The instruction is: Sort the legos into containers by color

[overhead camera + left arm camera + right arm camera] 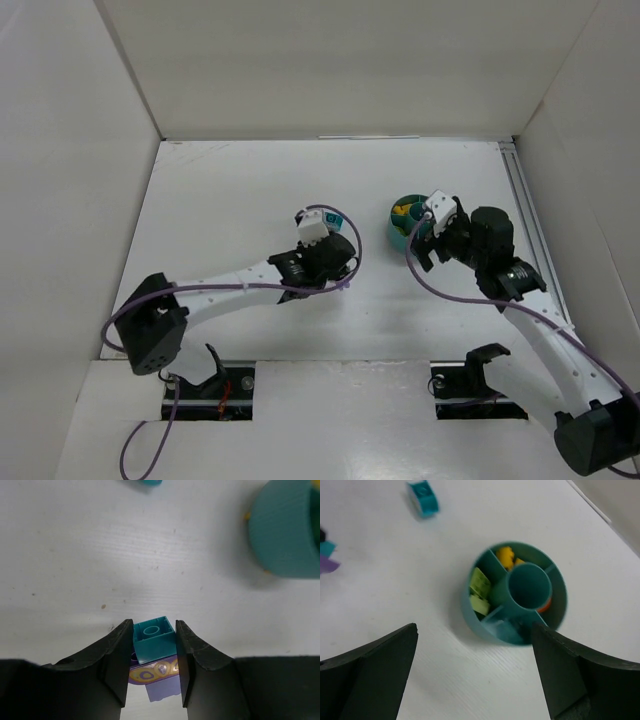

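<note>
My left gripper (153, 645) is shut on a teal brick (152, 637) that sits against a purple brick (156, 682) between the fingers, low over the table. In the top view the left gripper (338, 250) is left of the teal bowl (403, 228). A second teal brick (335, 218) lies loose just beyond it and shows in the right wrist view (423, 498). My right gripper (474, 626) is open and empty, hovering at the near side of the bowl (470, 615). The bowl holds yellow-green bricks (479, 591), a yellow-orange brick (506, 555) and an orange-red one (546, 605).
White walls enclose the white table on the left, back and right. A metal rail (524, 195) runs along the right edge. The bowl also shows at the top right of the left wrist view (285, 530).
</note>
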Motion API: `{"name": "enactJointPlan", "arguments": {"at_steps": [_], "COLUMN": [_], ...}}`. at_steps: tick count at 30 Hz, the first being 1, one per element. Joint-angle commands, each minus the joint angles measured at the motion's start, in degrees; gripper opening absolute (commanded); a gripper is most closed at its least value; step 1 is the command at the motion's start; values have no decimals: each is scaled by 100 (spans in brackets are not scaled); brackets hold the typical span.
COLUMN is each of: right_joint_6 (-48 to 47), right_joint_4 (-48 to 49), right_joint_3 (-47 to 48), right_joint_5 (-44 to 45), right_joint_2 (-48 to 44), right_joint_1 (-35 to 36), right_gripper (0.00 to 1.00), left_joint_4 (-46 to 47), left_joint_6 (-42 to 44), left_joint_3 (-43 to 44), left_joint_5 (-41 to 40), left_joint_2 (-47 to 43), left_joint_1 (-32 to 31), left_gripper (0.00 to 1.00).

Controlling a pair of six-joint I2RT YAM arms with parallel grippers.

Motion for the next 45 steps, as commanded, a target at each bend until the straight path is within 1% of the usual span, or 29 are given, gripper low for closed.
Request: {"name": "enactJointPlan", "arguments": {"at_steps": [1,2,3,4,5,6,9,10,12,13,15,17,18,19,21,24,29,33,37,40,41,43,45], "right_joint_6": [-51,46,169,483,599,679,732,811,864,942,995,1049,1249,1312,1583,1786,2147,2287,2454,2507,2508,2569,2569], "right_joint_4": [1096,1272,1656,1860,2037,2143,2363,2511,2583,2653,2733,2794,2794,2794,2855,3022,3023,3233,3295,3348,3400,3401,3401], "right_joint_3": [-191,-191,-278,-340,-340,-340,-42,80,221,309,538,739,793,793,864,925,1259,1470,1654,1655,1655,1707,1707], "right_joint_5": [-1629,-2014,-2201,-2333,-2526,-2528,-2607,-2607,-2537,-2476,-2362,-2028,-1861,-1494,-1150,-867,-779,-1304,-1368,-1481,-1543,-1543,-1604], "right_joint_2": [-233,-234,-234,-182,-129,-76,-5,64,179,249,460,627,776,829,899,1014,1409,1769,2015,2078,2078,2131,2191], "right_joint_1": [155,207,277,330,400,558,875,1119,1367,1629,1885,2183,2264,2334,2440,2440,2440,2440,2440,2440,2440,2440,2440], "right_gripper": [99,99,99,99,99,99,99,99,99,99,99,99,99,99,99,99,99,99,99,91,84,79,76], "left_joint_4": [110,520,803,1101,1357,1838,2613,2781,3202,3353,3521,3652,3653,3766,3837,3908,4268,4462,4672,4795,4796,4796,4909], "left_joint_6": [-453,-287,-138,-6,48,48,136,188,242,337,391,453,453,453,453,453,532,611,663,743,743,795,795], "left_joint_3": [-50,-129,-339,-454,-568,-796,-1079,-1219,-1334,-1413,-1413,-1413,-1413,-1413,-1413,-1518,-1747,-1879,-1958,-2011,-2011,-2011,-2011], "left_joint_5": [-1143,-1206,-1206,-1206,-1320,-1373,-1628,-1628,-1742,-1743,-1803,-1804,-1804,-1743,-1743,-1743,-1629,-1628,-1628,-1576,-1576,-1576,-1576], "left_joint_2": [-927,-1294,-1480,-1665,-1832,-2138,-2492,-2667,-2800,-2870,-2871,-2871,-2871,-2871,-2932,-2985,-3170,-3301,-3354,-3354,-3354,-3354,-3354], "left_joint_1": [-34,-34,-34,-34,-34,-34,-34,-34,-34,-34,-87,-87,-87,-87,-87,-87,-87,-87,-87,-140,-140,-140,-140], "left_gripper": [19,19,19,19,19,19,19,19,19,19,19,19,19,19,19,19,19,19,19,17,17,17,16]}}
